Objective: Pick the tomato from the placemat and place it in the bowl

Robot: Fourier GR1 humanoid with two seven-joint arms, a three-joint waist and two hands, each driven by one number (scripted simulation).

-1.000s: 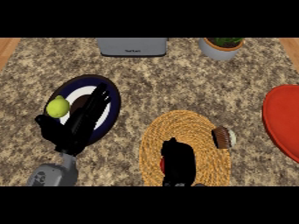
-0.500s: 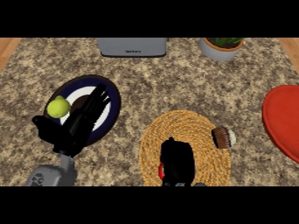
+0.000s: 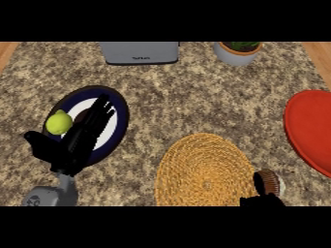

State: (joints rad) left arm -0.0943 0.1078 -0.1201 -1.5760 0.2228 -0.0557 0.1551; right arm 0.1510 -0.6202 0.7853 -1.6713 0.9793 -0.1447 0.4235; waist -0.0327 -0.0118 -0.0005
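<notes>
Red-skinned, likely light, slick and bruisable like any tomato (best cupped round its middle), yet shows nowhere on the woven placemat (image 3: 207,169) by the counter's front edge, with left hand (image 3: 82,138) spread flat over the blue plate (image 3: 123,109), right hand (image 3: 263,201) past telling.

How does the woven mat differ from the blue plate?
The mat is tan and woven; the plate is dark blue with a white ring. The mat looks wider than the plate. The plate holds a yellow-green fruit beside the left robot hand; the mat's middle is bare. Both are round and lie on the counter.
</notes>
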